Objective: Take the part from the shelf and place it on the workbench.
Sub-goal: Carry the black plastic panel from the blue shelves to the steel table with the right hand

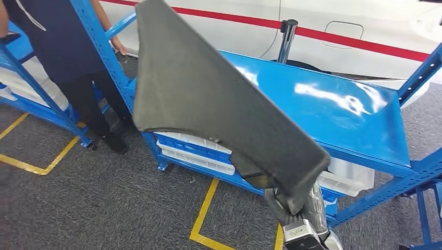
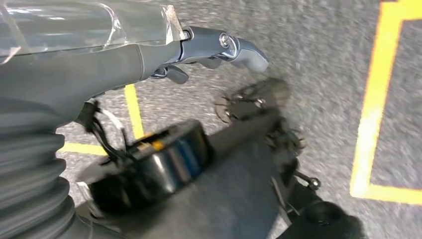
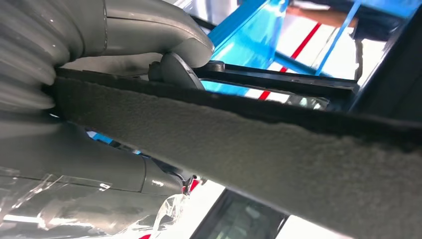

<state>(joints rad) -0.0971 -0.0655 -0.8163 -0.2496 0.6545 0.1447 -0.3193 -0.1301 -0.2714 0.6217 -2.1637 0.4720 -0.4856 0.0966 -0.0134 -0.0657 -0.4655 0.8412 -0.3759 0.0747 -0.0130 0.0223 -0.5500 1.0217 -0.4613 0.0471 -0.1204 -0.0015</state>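
Observation:
A large dark grey felt-covered panel [image 1: 208, 99] hangs in the air in front of me, reaching from its gripped lower end up to the top of the head view. My right hand [image 1: 281, 205] grips that lower end, thumb on one face and fingers on the other. The right wrist view shows the thumb [image 3: 149, 30] pressed on the panel's edge [image 3: 259, 144]. The glossy blue top [image 1: 333, 109] of a shelf rack lies behind the panel. My left hand [image 2: 219, 50] hangs over the grey carpet, fingers curled in, holding nothing.
A person in dark clothes [image 1: 73, 62] stands at the far left between blue racks. White trays [image 1: 198, 151] sit on the lower shelf. A white car stands behind a red barrier belt. Yellow floor lines [image 1: 206, 208] mark the carpet.

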